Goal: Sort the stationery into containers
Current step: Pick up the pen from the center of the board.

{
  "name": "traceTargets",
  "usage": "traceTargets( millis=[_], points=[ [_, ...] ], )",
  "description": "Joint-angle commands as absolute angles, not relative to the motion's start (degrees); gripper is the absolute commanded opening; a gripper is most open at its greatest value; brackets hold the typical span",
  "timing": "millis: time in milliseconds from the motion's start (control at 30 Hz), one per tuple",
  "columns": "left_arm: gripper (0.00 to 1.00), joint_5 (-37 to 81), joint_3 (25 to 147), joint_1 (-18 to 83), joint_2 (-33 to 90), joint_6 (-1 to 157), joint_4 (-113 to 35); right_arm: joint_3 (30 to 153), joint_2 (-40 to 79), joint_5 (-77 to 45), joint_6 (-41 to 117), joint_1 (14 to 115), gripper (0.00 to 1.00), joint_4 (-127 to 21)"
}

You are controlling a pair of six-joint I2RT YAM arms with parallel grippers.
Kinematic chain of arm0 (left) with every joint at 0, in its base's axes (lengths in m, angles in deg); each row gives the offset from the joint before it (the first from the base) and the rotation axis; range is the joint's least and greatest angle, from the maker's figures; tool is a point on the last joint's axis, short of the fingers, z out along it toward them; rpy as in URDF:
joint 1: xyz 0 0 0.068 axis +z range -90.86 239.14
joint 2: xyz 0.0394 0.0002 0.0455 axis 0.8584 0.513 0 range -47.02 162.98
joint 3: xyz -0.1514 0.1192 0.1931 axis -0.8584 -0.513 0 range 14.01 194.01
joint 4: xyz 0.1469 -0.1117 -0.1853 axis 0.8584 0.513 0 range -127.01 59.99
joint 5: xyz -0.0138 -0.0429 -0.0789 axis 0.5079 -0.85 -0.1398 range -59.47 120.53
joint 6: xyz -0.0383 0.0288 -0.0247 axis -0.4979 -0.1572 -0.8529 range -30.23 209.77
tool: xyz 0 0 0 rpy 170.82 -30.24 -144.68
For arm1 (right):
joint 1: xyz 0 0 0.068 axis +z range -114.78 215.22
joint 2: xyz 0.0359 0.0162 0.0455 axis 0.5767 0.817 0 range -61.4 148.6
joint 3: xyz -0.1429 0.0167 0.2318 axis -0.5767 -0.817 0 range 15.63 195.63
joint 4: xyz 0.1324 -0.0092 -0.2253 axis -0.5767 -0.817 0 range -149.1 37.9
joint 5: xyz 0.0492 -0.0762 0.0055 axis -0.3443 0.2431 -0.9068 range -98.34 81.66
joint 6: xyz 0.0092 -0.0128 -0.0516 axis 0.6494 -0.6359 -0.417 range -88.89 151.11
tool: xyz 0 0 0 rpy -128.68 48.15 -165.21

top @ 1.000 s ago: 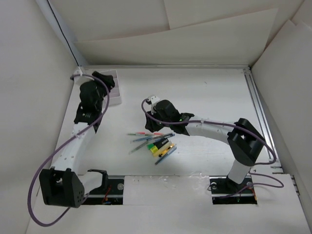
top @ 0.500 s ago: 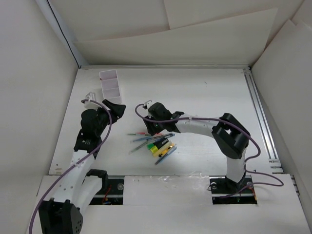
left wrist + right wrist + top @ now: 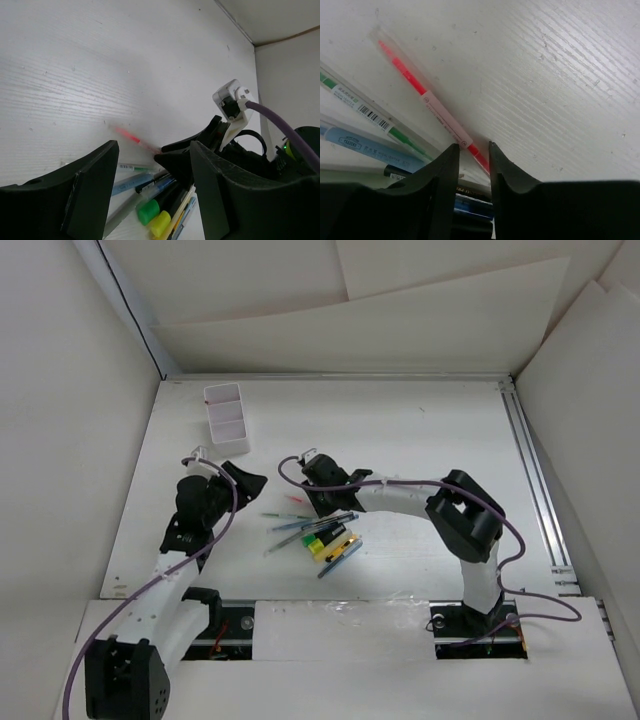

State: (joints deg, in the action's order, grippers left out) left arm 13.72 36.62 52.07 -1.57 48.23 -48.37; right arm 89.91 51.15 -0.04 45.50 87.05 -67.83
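Observation:
The stationery lies in a loose pile (image 3: 318, 536) at the table's middle: a red pen (image 3: 427, 97), a green pen (image 3: 370, 117), a blue pen (image 3: 365, 146) and highlighters with a green cap (image 3: 147, 211) and a yellow cap (image 3: 161, 223). My right gripper (image 3: 312, 502) is down at the pile's far edge. Its fingers stand a little apart on either side of the red pen's end (image 3: 479, 155), which they are lifting off the table. My left gripper (image 3: 250, 483) hovers open and empty just left of the pile. The white divided container (image 3: 225, 418) stands at the back left.
White walls enclose the table on three sides. A metal rail (image 3: 530, 470) runs along the right edge. Both arm bases sit at the near edge.
My left arm has drawn back from the container toward the pile, uncovering the box. My right gripper has shifted left and down onto the red pen's end.

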Motion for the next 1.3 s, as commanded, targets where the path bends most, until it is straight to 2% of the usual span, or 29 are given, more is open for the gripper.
traceTargets(
  millis=[0,67,167,200,333,633,700,900,1167,1233,1267],
  points=[
    [0.56,12.2,34.9,52.0,0.3,48.8,-53.4,92.6,52.5,2.2,46.3,87.2,0.33,-69.2],
    [0.56,11.6,34.1,52.0,2.7,48.8,-55.1,93.2,53.0,2.2,46.3,87.2,0.22,-68.6],
    [0.56,11.6,33.6,52.0,4.5,48.3,-57.0,93.8,53.0,2.7,45.7,87.2,0.13,-66.3],
    [0.56,11.6,33.6,52.0,5.3,47.6,-57.7,93.8,53.0,2.7,45.0,87.2,0.07,-65.3],
    [0.56,11.6,35.4,52.0,7.1,46.4,-60.9,93.8,50.8,3.5,43.5,87.2,0.00,-63.4],
    [0.56,5.3,39.8,52.0,19.1,41.7,-70.5,94.3,44.1,2.8,41.3,86.2,0.00,-62.4],
    [0.52,4.7,41.2,50.9,20.6,41.7,-71.3,94.3,42.7,0.8,41.3,86.2,0.00,-61.0],
    [0.52,9.9,45.1,44.0,22.0,42.2,-72.2,93.6,40.3,-4.1,41.3,86.2,0.00,-60.5],
    [0.52,12.5,48.0,43.2,26.7,42.2,-72.2,92.0,37.9,-9.2,42.4,86.2,0.00,-59.3],
    [0.51,13.4,48.5,43.2,27.4,42.8,-72.2,92.0,37.3,-9.8,42.4,86.2,0.00,-58.8],
    [0.46,13.9,48.5,43.2,28.0,42.8,-72.2,92.0,37.3,-10.4,42.9,86.2,0.00,-58.8]
  ],
)
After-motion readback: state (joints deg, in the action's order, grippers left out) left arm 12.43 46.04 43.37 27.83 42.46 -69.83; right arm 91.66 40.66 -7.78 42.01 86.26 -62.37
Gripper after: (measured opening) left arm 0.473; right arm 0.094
